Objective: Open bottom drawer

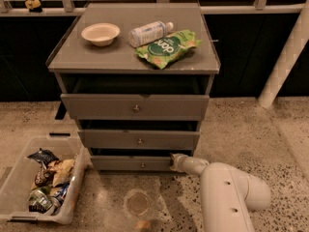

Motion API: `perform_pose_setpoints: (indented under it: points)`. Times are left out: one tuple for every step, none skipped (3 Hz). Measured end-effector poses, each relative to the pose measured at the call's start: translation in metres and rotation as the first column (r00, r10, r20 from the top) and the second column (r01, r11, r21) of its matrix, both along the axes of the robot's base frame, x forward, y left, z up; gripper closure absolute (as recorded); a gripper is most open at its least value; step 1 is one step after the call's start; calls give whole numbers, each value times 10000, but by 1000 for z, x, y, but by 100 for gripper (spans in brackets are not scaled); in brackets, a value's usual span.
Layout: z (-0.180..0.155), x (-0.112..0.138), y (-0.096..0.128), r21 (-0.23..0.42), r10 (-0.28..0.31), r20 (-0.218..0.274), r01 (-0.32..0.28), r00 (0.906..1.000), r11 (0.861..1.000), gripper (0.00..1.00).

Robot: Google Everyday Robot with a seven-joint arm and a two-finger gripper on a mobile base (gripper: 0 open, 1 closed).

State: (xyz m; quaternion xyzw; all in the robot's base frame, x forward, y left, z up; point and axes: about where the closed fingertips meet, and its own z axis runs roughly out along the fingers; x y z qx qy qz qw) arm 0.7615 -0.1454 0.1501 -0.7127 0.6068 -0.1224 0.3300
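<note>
1. Bottom drawer (120, 163) is sitting lowest in the grey cabinet (96, 59), just above the floor. Its front is looking barely out, if at all, so I'm judging the pull is yet to happen.
2. Pincer (174, 162) is sitting at that front's right end, right of the centre knob (142, 165) and not on it. Can't tell if it's apart or together.
3. Arm (227, 192) is reaching in low from bottom right, prob. because the drawer's so near the floor.
4. It's prob. aiming for the side edge, since the knob's small. Slipping off is the risk.
5. Snack bin (14, 178) is lying just beside the drawer's left corner and could rub when it's sliding out.
</note>
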Motion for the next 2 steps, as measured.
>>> perform_pose_setpoints:
  points:
    - [0,0,0,0,1,-1,-1,10000,10000,100]
    - [-6,-10,0,-172,183,33,-182,9998,9997,100]
